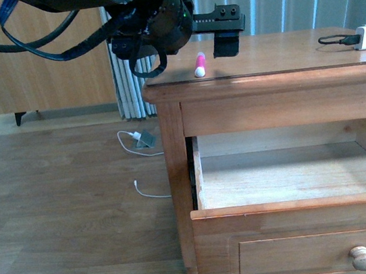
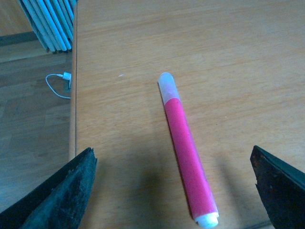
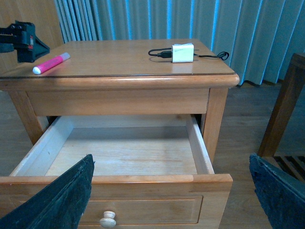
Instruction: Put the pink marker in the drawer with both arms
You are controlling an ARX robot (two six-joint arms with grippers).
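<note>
Left end effector (image 1: 226, 41), front view: hangs just above the desk (image 1: 293, 50) near its left front corner, holding nothing. The marker (image 1: 199, 64) lies flat on the desktop just below it and slightly to its left, close but apart. The drawer (image 1: 295, 206) is pulled out and sits well below that end effector, inside bare, knob (image 1: 364, 258) on the front. Right arm is not in this view.

Left wrist view: left end effector (image 2: 174, 191) is spread wide and empty, with one finger (image 2: 66, 191) at each side. The marker (image 2: 186, 152) lies between the fingers, touching neither. Its long axis runs away from the end effector, a bit skewed, so it is roughly square to the closing line. The pale cap end is the far end. My read: a straight drop then close should catch the barrel, and the skew looks small enough to ignore.

Right wrist view: right end effector (image 3: 171, 198) is also spread wide and empty. It hovers at the front of the open drawer (image 3: 202, 152), whose cavity lies ahead of and below it. The marker (image 3: 50, 63) is well apart from it, up on the far corner of the desk beside the left end effector (image 3: 26, 40). A white adapter (image 3: 182, 52) with a cable sits elsewhere on the desktop, away from the marker.

Verdict: the left arm is clearly nearer, so the pick is its job. The right is placed for the drawer.
</note>
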